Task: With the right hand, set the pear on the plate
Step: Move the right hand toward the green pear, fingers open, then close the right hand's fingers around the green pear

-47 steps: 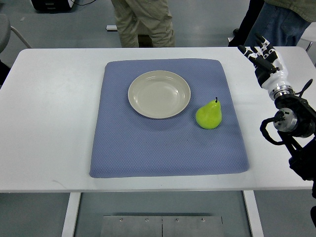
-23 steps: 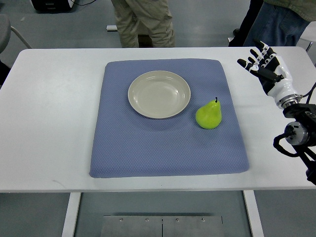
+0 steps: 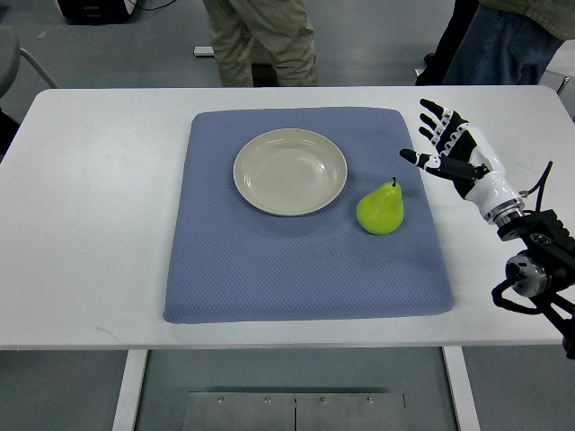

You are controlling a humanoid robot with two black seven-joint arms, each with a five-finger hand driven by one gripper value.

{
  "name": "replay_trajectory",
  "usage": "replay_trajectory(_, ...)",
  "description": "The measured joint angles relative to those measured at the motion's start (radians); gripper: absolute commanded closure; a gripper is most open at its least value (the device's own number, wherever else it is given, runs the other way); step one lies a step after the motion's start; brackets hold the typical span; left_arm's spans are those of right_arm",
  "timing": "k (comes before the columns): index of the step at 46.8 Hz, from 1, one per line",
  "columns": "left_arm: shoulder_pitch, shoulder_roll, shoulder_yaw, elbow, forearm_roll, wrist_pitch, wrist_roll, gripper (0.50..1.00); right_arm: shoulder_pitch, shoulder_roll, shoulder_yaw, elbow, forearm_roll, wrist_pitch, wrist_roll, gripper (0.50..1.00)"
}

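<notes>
A green pear (image 3: 380, 212) with a dark stem stands on the blue mat (image 3: 269, 269), to the right of the empty cream plate (image 3: 289, 171). My right hand (image 3: 446, 146) comes in from the right edge and hovers up and to the right of the pear, at the mat's right edge. Its fingers are spread and hold nothing. It is apart from the pear. The left arm is out of view.
The mat lies on a white table (image 3: 90, 197). Two people stand beyond the far table edge, one at the top centre (image 3: 260, 40) and one at the top right (image 3: 503, 40). A metal base plate (image 3: 295, 411) shows below the table's front edge.
My right hand has moved left and toward the near side, from the table's far right corner to the mat's right edge, closer to the pear. The pear and plate have not moved.
</notes>
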Motion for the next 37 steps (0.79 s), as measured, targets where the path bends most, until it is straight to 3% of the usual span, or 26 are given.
replay_trajectory(8,0.0,0.0,0.0,0.0,0.0,0.0,0.0,0.5,-0.012,-0.005,-0.055,0.02,-0.014,-0.001,0.034,0.5)
replay_trajectory(28,0.0,0.0,0.0,0.0,0.0,0.0,0.0,0.5,-0.02,0.004,-0.134,0.016,-0.094,-0.019,0.036,0.5)
replay_trajectory(37,0.0,0.0,0.0,0.0,0.0,0.0,0.0,0.5,-0.018,0.008,-0.182,0.015,-0.119,-0.06,0.036,0.5)
